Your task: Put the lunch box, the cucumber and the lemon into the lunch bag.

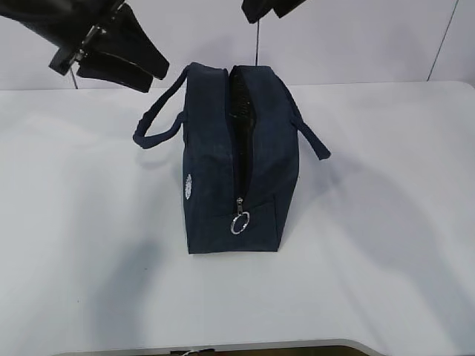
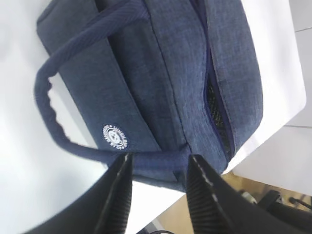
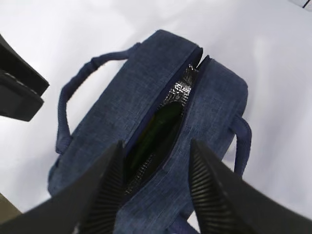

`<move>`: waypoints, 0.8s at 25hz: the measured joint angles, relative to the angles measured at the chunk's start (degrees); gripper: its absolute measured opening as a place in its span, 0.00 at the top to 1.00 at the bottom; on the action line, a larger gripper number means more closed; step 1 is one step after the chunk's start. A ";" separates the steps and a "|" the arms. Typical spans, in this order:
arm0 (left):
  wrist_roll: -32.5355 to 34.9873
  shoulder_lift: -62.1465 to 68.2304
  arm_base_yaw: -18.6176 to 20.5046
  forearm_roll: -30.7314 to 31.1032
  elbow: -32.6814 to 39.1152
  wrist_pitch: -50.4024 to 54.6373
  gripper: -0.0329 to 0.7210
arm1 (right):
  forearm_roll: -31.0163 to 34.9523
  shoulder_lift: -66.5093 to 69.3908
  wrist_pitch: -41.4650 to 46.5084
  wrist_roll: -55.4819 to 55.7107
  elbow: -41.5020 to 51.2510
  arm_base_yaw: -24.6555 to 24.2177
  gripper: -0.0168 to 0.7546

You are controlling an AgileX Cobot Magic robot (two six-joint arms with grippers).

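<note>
The lunch bag (image 1: 234, 170) is stood mid-table (image 1: 386, 259) with open tabletop all round, its zip parted over the cucumber (image 3: 158, 129), while both empty grippers (image 2: 158, 183) (image 3: 156, 180) are held spread above it.

Left gripper (image 2: 158, 183) open, empty, above lunch bag (image 2: 161, 73); white logo (image 2: 115, 138) faces camera, handle (image 2: 51, 114) sticking out from its side.

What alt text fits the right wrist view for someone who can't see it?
Seen from above, the navy lunch bag stands on the white table, its zipper open on silver lining and the dark green cucumber inside. The open right gripper hovers above, empty.
</note>
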 joint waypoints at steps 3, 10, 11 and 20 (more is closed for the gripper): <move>-4.95 -0.04 0.00 5.08 -2.17 0.56 0.60 | -0.26 -2.03 0.11 3.75 0.00 0.00 0.50; -10.12 -4.45 -0.25 12.45 -2.78 1.41 0.60 | -1.35 -6.34 0.21 5.70 0.42 0.00 0.50; -10.54 -5.47 -0.57 14.41 -2.78 1.51 0.60 | -1.97 -7.49 0.21 5.80 1.13 0.00 0.50; -14.07 -15.60 -6.88 32.49 -2.78 2.57 0.60 | -7.01 -19.41 0.32 5.73 14.29 0.00 0.50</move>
